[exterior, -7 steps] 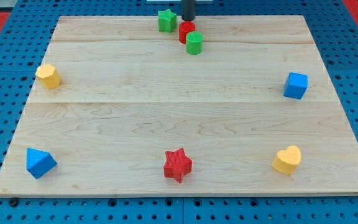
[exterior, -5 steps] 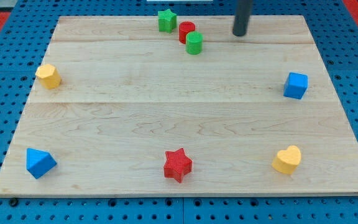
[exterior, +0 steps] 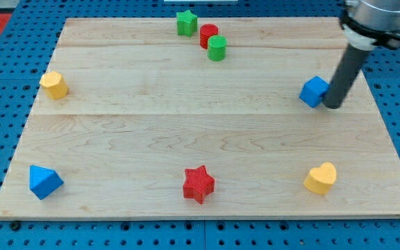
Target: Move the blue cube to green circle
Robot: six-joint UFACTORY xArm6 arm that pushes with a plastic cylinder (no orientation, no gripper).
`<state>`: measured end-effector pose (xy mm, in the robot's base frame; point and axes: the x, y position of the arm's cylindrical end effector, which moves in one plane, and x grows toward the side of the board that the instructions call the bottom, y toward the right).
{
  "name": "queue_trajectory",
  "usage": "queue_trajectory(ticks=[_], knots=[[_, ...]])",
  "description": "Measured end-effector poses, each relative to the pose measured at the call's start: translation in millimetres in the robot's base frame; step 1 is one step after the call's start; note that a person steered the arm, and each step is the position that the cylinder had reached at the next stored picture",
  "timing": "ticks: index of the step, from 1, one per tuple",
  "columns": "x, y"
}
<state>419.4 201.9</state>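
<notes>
The blue cube [exterior: 314, 91] lies at the view's right on the wooden board [exterior: 200, 139], turned a little. My tip [exterior: 332, 105] is right against the cube's right side, touching it or nearly so. The green circle [exterior: 217, 48], a short green cylinder, stands near the view's top centre, far to the upper left of the cube. A red cylinder [exterior: 208, 35] touches it on its upper left.
A green star [exterior: 186, 23] sits at the top edge next to the red cylinder. A yellow block [exterior: 54, 85] lies at the left, a blue triangular block [exterior: 44, 182] at bottom left, a red star [exterior: 198, 184] at bottom centre, a yellow heart [exterior: 321, 178] at bottom right.
My tip swept from the top centre, beside the red cylinder, down to the right side of the blue cube. The cube has shifted left and rotated slightly.
</notes>
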Motion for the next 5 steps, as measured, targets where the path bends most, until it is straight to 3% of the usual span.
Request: queue_trajectory(ticks=[2,5], knots=[[-38,-70],[-74,-49]])
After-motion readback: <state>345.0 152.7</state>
